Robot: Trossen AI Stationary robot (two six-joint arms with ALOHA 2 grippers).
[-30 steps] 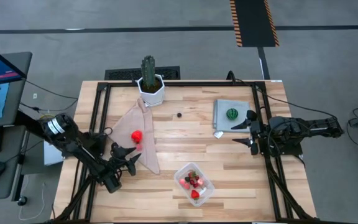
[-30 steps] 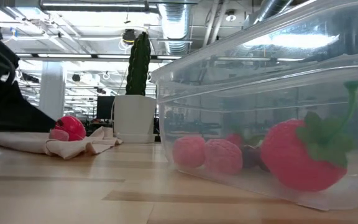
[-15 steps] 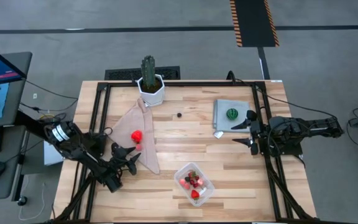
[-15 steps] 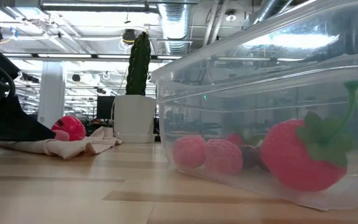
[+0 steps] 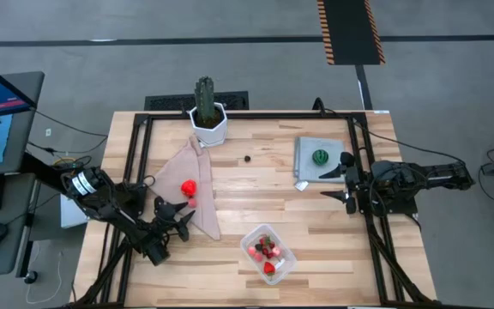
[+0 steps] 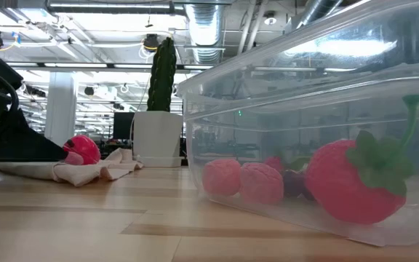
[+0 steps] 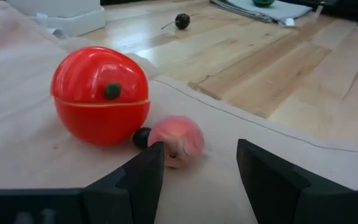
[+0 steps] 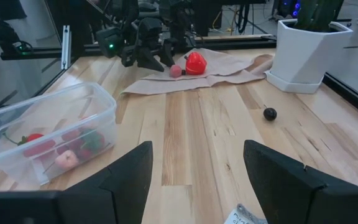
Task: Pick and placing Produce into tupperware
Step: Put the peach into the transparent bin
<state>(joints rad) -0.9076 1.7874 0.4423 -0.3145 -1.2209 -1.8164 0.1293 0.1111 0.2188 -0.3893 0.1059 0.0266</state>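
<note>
**Q:** Why does the left gripper sit low over the beige cloth?

**A:** It faces a small pink berry-like piece lying on the cloth straight ahead of its fingertips, with the red ribbed toy tomato just beyond and touching a tiny dark bead. The jaws stand partly apart and hold nothing; the gap lines up on the pink piece, so a pick there looks like the step in hand.

**Q:** And the clear plastic rectangular container?

**A:** It rests on the wooden slatted table off to the gripper's side, near the front edge, already holding several red and pink pieces including a toy strawberry. Bare wood lies between the cloth's hem and the container, so the carry looks unobstructed.

**Q:** What is the right gripper doing?

**A:** It waits at the table's right rail, jaws spread wide and empty. The green striped ball sits on a flat grey square mat just beside it; a small dark berry lies alone on open wood well in front of it.

**Q:** Any crowding?

**A:** The tall green cactus in a white pot stands at the far edge, beyond the cloth. The cloth under the pink piece lies flat.
</note>
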